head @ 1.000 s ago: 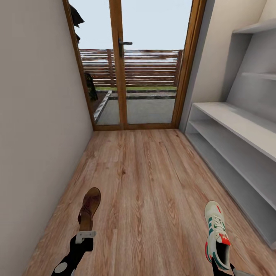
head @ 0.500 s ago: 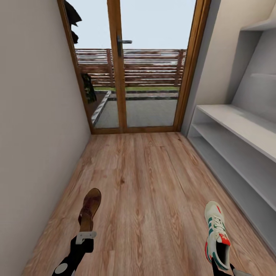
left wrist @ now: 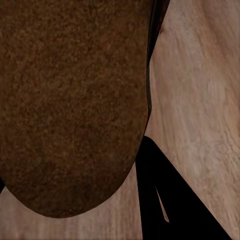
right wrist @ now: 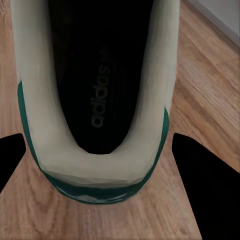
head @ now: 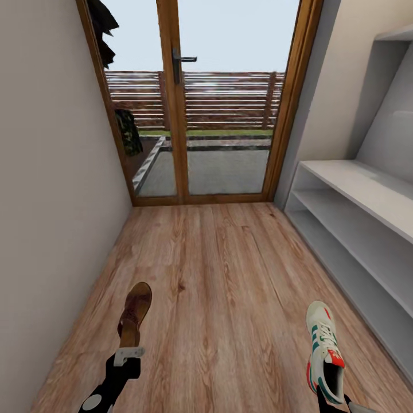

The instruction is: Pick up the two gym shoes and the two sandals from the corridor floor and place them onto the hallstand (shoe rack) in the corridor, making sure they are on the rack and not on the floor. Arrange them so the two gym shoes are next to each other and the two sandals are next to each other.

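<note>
Corridor, facing glass door | left end effector [head: 127,357] grips brown sandal [head: 135,312] by its heel, long axis and toe pointing toward the door | right end effector [head: 332,401] clamps gym shoe [head: 324,350] at its heel, toe pointing doorward above corridor floor [head: 229,275] | hallstand [head: 355,229] along right wall
</note>
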You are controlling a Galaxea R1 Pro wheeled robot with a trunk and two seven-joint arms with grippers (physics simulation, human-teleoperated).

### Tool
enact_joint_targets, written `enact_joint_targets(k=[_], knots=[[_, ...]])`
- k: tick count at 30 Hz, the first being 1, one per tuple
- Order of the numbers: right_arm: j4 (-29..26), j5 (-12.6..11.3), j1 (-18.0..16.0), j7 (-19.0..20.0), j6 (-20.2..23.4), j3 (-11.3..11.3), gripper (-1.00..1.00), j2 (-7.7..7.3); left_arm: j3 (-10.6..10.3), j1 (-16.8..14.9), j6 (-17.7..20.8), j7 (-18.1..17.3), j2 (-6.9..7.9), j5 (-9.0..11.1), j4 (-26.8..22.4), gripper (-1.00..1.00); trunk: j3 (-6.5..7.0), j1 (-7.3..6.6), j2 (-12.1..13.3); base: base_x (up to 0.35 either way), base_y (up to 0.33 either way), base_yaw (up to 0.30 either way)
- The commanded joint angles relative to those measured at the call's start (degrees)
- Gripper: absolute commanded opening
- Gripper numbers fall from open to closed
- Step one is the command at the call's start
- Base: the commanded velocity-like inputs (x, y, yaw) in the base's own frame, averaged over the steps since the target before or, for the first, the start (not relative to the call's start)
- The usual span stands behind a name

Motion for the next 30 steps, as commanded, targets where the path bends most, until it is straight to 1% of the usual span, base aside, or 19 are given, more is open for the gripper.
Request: enact_joint_targets(k=[1, 9, 19, 22, 30], knots=[[0.01, -0.03, -0.06, 0.50, -0.15, -0.32, -1.00, 0.03, 0.50, -0.04, -0.18, -0.36, -0.08, -0.75, -0.03, -1.00, -0.04, 0.02, -0.02, 0.335, 0.000, 0.000], [-0.03, -0.03, -0.06, 0.50, -0.15, -0.33, -1.00, 0.03, 0.40, -0.04, -0.18, -0.36, -0.16, -0.79, -0.01, -1.00, -0.04, 0.02, -0.02, 0.335, 0.009, 0.000], [-0.01, -0.01, -0.06, 0.49, -0.15, -0.32, -1.00, 0.03, 0.49, -0.04, -0.18, -0.36, -0.16, -0.79, -0.04, -1.00, -0.04, 0.02, -0.02, 0.335, 0.086, -0.007], [-0.03, -0.01, -0.06, 0.50, -0.11, -0.31, -1.00, 0.03, 0.49, -0.04, -0.18, -0.36, -0.16, -0.79, -0.04, -1.00, -0.04, 0.02, -0.02, 0.335, 0.102, -0.172], [-0.02, -0.01, -0.06, 0.50, -0.14, -0.32, -1.00, 0.03, 0.50, -0.04, -0.18, -0.36, -0.16, -0.79, -0.08, -1.00, -0.04, 0.02, -0.02, 0.335, 0.102, -0.273]])
